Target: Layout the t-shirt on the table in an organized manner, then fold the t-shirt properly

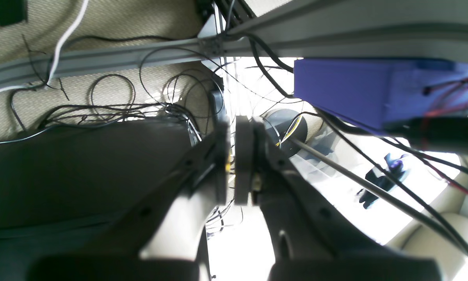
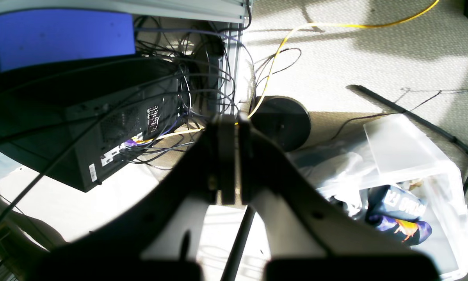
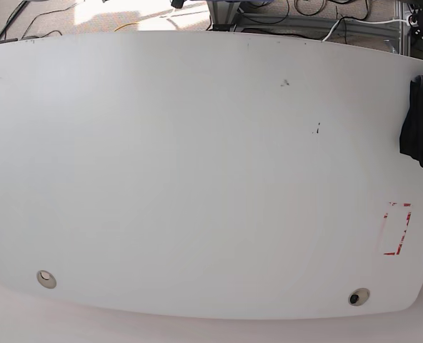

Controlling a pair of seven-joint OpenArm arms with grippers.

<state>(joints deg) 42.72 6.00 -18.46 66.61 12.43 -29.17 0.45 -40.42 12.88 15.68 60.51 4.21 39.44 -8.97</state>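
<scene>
1. White and broad, the table [image 3: 197, 171] filled the base view, with two round holes [image 3: 46, 279] near its front edge and a red tape rectangle [image 3: 397, 229] toward its right side.
2. At the far right edge of the table lay the t-shirt [image 3: 420, 121], a dark bunched heap partly cut off by the picture's border.
3. What showed of the heap ran front to back along that edge; its neck and sleeves could not be told apart.
4. Neither hand appeared in the base view, so how far each stood from the t-shirt could not be told.
5. The left wrist view showed the left hand [image 1: 232, 164] closed, its two pads almost meeting with only a thin slit between them and nothing in it, over a tangle of black cables [image 1: 140, 105] and a purple box [image 1: 343, 89].
6. The right wrist view showed the right hand [image 2: 229, 160] shut tight and empty, above beige carpet [image 2: 355, 50], a black computer case [image 2: 101, 117] and a clear plastic bin [image 2: 413, 187] of clothes.
7. Only the base view showed the t-shirt and the table top; only the wrist views showed the hands.
</scene>
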